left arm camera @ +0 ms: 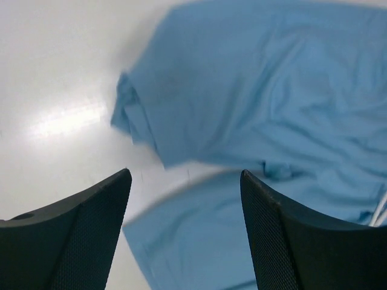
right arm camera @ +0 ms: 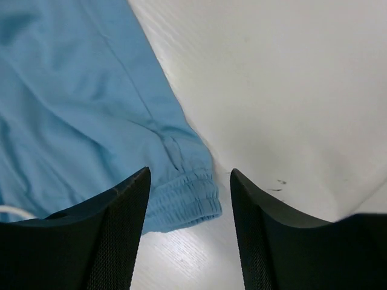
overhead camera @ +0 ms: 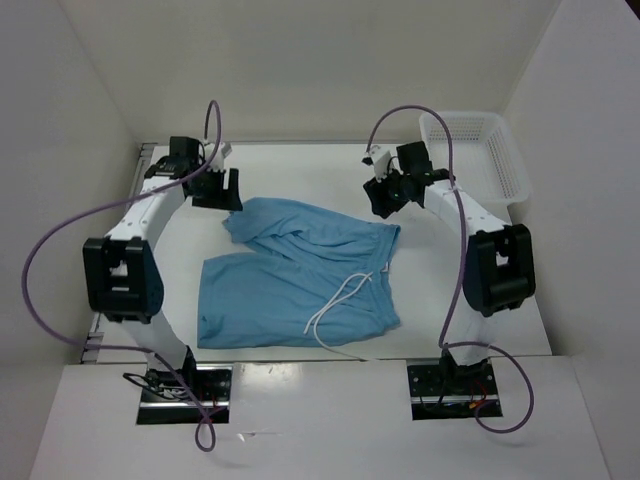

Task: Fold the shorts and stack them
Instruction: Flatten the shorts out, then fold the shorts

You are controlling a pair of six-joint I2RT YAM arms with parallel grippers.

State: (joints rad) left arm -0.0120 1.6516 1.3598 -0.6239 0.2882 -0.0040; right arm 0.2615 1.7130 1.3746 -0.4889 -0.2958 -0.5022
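The light blue shorts (overhead camera: 295, 275) lie in the middle of the table, one leg folded over toward the back left, the white drawstring (overhead camera: 340, 300) trailing over the front part. My left gripper (overhead camera: 218, 190) hangs open just above the shorts' back-left corner (left arm camera: 130, 112), holding nothing. Open as well, my right gripper (overhead camera: 385, 195) hovers above the back-right waistband corner (right arm camera: 187, 193); the gathered elastic shows between its fingers, not gripped.
A white plastic mesh basket (overhead camera: 480, 150) stands at the back right corner of the table. White walls close in the table at the back and both sides. Purple cables loop from both arms.
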